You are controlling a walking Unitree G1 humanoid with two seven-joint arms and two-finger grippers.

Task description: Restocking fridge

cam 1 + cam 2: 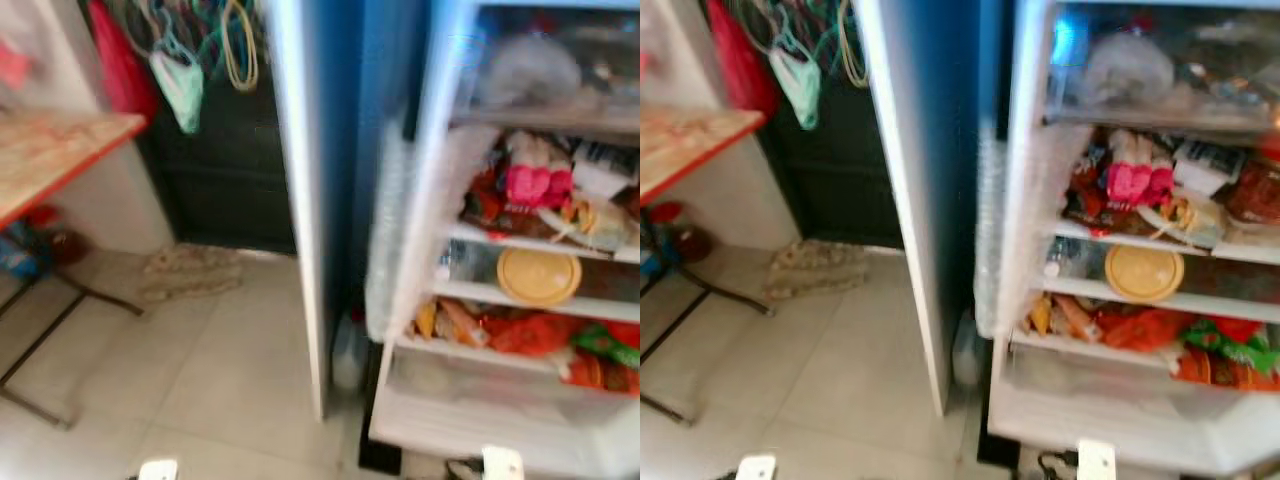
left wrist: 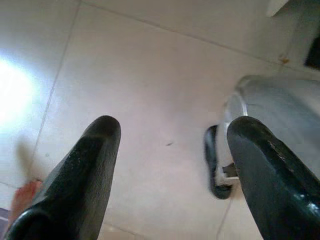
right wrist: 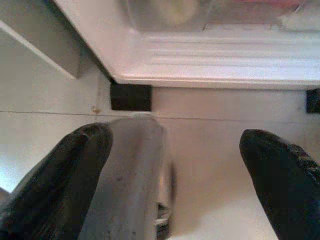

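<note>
The fridge (image 1: 520, 420) stands open on the right, its door (image 1: 300, 200) swung out toward me. Its shelves are crowded: a pink packet (image 1: 538, 183), a round yellow lid (image 1: 539, 276), and orange and red bags (image 1: 530, 333) above a clear bottom drawer (image 1: 480, 385). My left gripper (image 2: 175, 127) hangs low over the pale floor tiles, open, nothing between its fingers. My right gripper (image 3: 177, 135) hangs open above the floor just in front of the fridge's white base (image 3: 215, 55), holding nothing.
A wooden table (image 1: 50, 150) with a red edge and thin metal legs stands at the left. A rag (image 1: 190, 272) lies on the floor by a dark door. Bags and hangers (image 1: 180, 85) hang above. A bottle (image 1: 348, 352) stands beside the fridge.
</note>
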